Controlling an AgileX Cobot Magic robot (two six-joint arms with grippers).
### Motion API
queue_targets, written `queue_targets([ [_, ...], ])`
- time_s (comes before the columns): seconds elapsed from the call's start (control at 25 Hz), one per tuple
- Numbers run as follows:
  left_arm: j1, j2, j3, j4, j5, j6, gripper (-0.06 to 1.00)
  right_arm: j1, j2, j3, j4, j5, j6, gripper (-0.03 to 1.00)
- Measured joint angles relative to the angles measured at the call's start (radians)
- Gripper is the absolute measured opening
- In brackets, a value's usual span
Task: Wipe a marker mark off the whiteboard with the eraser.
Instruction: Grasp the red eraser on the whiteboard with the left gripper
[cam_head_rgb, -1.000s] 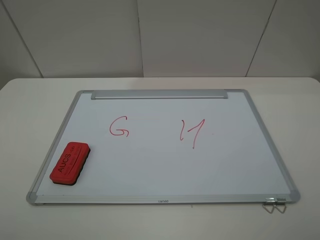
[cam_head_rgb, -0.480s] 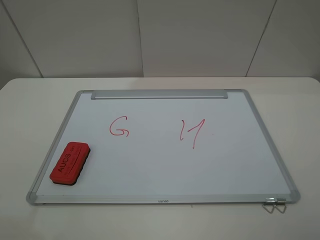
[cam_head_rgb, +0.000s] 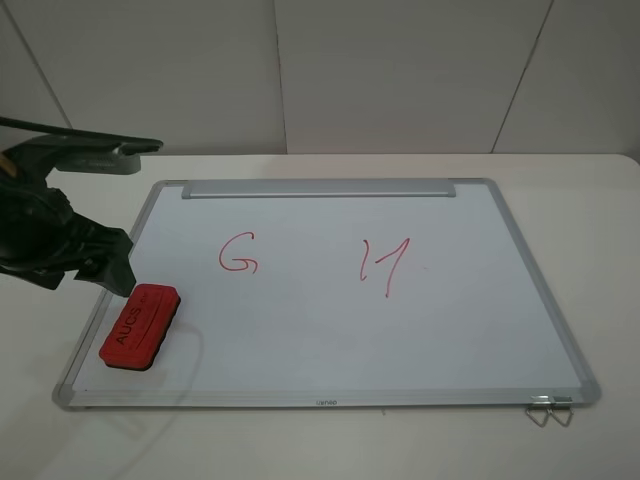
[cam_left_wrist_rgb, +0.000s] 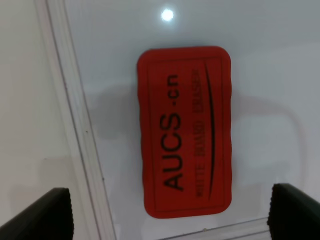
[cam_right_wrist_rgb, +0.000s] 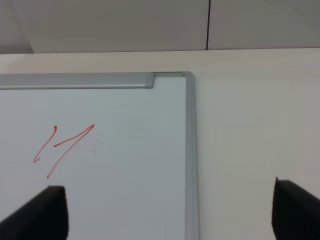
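Nothing wiped yet: G (cam_head_rgb: 239, 254) intact on board (cam_head_rgb: 400, 330), eraser (cam_left_wrist_rgb: 184, 131) ungrasped, centred beneath left gripper (cam_left_wrist_rgb: 170, 217), jaws wide open, empty; right gripper (cam_right_wrist_rgb: 170, 210) likewise.

Counter (cam_head_rgb: 585, 205): white, plain. Whiteboard (cam_head_rgb: 320, 335) lies flat directly on it, tray strip at far edge. Metal clip (cam_head_rgb: 548, 411) at near right corner.

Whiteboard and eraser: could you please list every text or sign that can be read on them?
"AUCS .cn": on top of the eraser.
Smaller line beside it: blurred, apparently "WHITE BOARD ERASER".
"G": the marker mark, red, on the whiteboard.
"11"-like red strokes: on the whiteboard.
Frame logo: too small to read.
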Motion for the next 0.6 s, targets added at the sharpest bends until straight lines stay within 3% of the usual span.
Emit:
queue_targets([
  [0.16, -0.044, 0.098, 0.000, 0.016, -0.065, -0.069, 0.77, 0.000, 0.000, 0.000, 0.000, 0.000, 0.000, 0.72],
  [0.4, -0.092, 0.130, 0.000, 0.043, -0.143, -0.097, 0.77, 0.000, 0.000, 0.000, 0.000, 0.000, 0.000, 0.72],
  [0.6, -0.092, 0.133, 0.000, 0.131, -0.165, -0.149, 0.77, 0.000, 0.000, 0.000, 0.000, 0.000, 0.000, 0.72],
])
